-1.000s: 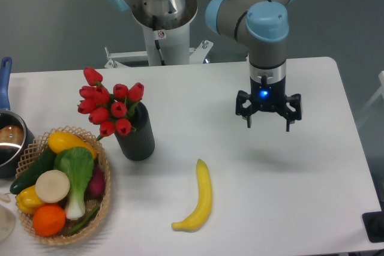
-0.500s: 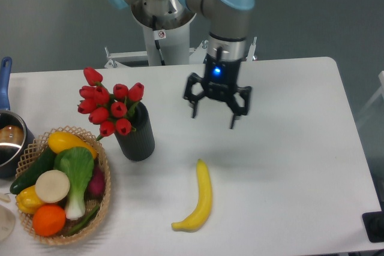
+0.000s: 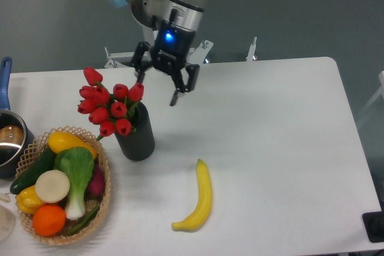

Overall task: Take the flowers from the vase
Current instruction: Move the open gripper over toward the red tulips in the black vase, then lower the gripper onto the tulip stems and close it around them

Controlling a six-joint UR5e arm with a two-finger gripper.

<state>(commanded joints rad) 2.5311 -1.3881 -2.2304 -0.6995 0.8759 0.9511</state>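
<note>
Far left, a blue-handled pot (image 3: pixel 7 139) sits at the table's edge, and just beside it a wicker basket (image 3: pixel 103 199) piled with vegetables and an orange. Neither matters here.

Next along, the target: the flowers (image 3: pixel 108 105), a bunch of red tulip buds, lean out leftward from the mouth of the vase (image 3: pixel 136 135), the dark ribbed cylinder standing upright on the table (image 3: pixel 270 148). The stems are seated in it; nothing is lifted yet.

Just right of the buds and a little above them hangs the gripper (image 3: pixel 159 89), blue light glowing on its wrist. The step in hand looks like the approach. To do it well, I'd say the fingers should straddle the stems just above the vase mouth rather than crush the buds, then draw along the bunch's lean so the vase doesn't tip.

The fingers (image 3: pixel 175 98) are spread wide, clearly released, holding nothing. The left one is near the rightmost bud; contact can't be judged.

Further right, a banana (image 3: pixel 199 199) lies well apart.
</note>
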